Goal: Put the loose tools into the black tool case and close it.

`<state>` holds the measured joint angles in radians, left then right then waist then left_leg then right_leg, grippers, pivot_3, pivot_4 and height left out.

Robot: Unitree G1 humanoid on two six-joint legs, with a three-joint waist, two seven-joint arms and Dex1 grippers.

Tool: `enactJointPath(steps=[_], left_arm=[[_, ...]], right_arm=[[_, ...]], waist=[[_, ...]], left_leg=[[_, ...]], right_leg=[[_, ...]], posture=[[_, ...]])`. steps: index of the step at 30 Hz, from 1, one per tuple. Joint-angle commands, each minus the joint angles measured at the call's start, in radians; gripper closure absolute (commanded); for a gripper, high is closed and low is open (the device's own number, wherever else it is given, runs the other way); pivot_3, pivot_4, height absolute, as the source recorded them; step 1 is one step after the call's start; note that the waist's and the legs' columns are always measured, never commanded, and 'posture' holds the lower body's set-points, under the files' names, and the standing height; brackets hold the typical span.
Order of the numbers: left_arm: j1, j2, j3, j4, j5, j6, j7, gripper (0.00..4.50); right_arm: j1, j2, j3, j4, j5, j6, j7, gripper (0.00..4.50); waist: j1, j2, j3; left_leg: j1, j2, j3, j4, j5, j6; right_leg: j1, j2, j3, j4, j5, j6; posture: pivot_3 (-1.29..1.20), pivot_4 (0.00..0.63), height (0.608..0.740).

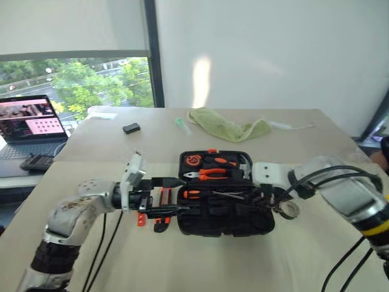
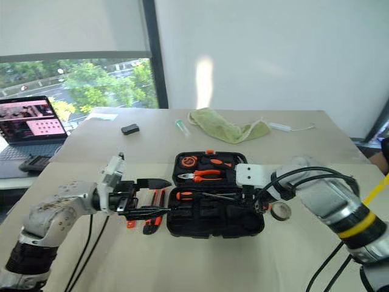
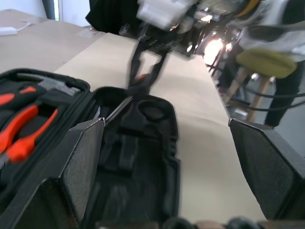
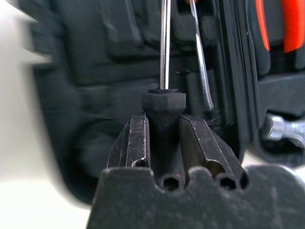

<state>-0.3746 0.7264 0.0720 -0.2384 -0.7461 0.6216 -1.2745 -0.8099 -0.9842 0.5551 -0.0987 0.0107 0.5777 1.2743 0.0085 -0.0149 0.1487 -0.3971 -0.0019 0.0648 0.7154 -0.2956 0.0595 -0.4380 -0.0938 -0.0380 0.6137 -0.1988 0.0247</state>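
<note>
1. right gripper (image 4: 164, 143) is clamped on the black end of a screwdriver (image 4: 164, 43), shaft sticking out over the open black tool case (image 2: 216, 225), so this one's mid-drop into the near half
2. I'd line the shaft up with a long moulded slot first, lower it flat, then let go. Which slot fits is hard to say, the wrist view is smeared
3. left gripper (image 3: 167, 157) hangs wide open with nothing in it, just beside the case's left end
4. still out on the table (image 2: 200, 267) left of the case: utility knife (image 2: 151, 225) and another orange tool, tape roll (image 2: 280, 210) on the right
5. pliers (image 2: 205, 174) already sit in the far half
6. green cloth (image 2: 228, 129), small black block (image 2: 130, 128) and laptop (image 2: 30, 125) are well clear; both arms are crowding the case
</note>
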Motion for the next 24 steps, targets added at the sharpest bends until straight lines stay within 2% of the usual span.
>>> enactJointPath(steps=[1, 8, 12, 20, 23, 24], left_arm=[[0.047, 0.03, 0.06, -0.012, -0.024, -0.004, -0.005, 0.0], [0.13, 0.04, 0.106, -0.05, -0.03, -0.019, 0.019, 0.0], [0.165, 0.044, 0.123, -0.055, -0.024, -0.038, 0.016, 0.0], [0.189, 0.034, 0.122, -0.064, -0.014, -0.06, 0.024, 0.0], [0.184, 0.036, 0.119, -0.089, -0.027, -0.046, 0.044, 0.0], [0.182, 0.038, 0.118, -0.094, -0.03, -0.041, 0.05, 0.0]], right_arm=[[-0.064, 0.055, 0.047, 0.104, -0.087, -0.077, 0.053, 3.92], [-0.101, 0.136, 0.073, 0.197, -0.158, -0.125, 0.127, 3.92], [-0.093, 0.159, 0.052, 0.167, -0.145, -0.067, 0.175, 3.92], [-0.054, 0.203, 0.035, 0.183, -0.167, -0.015, 0.141, 3.92], [-0.042, 0.207, 0.028, 0.236, -0.182, -0.064, 0.128, 3.92], [-0.038, 0.203, 0.025, 0.248, -0.185, -0.096, 0.13, 3.12]], waist=[[0.0, 0.0, 0.0], [-0.004, -0.001, 0.0], [-0.005, -0.001, 0.0], [0.001, -0.001, 0.0], [-0.001, -0.001, 0.0], [-0.001, -0.001, 0.0]], left_leg=[[-0.001, 0.0, 0.0, 0.0, 0.0, 0.0], [-0.001, 0.0, 0.0, 0.002, -0.001, 0.001], [0.001, 0.0, 0.0, 0.001, 0.0, 0.001], [0.002, 0.0, 0.0, 0.0, 0.0, 0.0], [0.002, 0.0, 0.0, 0.0, 0.0, 0.0], [0.002, 0.001, 0.0, 0.0, 0.0, -0.001]], right_leg=[[-0.001, 0.0, 0.0, -0.001, 0.0, 0.0], [0.001, 0.0, 0.0, -0.002, 0.001, 0.001], [0.002, 0.0, -0.001, 0.001, 0.001, 0.0], [0.001, 0.0, -0.001, 0.002, 0.001, -0.001], [0.001, 0.0, -0.001, 0.002, 0.001, -0.001], [0.001, 0.0, -0.001, 0.002, 0.001, -0.001]], posture=[[0.0, 0.15, 0.74], [0.0, 0.15, 0.74], [0.0, 0.15, 0.74], [0.0, 0.15, 0.74], [0.0, 0.15, 0.74], [0.0, 0.15, 0.74]])
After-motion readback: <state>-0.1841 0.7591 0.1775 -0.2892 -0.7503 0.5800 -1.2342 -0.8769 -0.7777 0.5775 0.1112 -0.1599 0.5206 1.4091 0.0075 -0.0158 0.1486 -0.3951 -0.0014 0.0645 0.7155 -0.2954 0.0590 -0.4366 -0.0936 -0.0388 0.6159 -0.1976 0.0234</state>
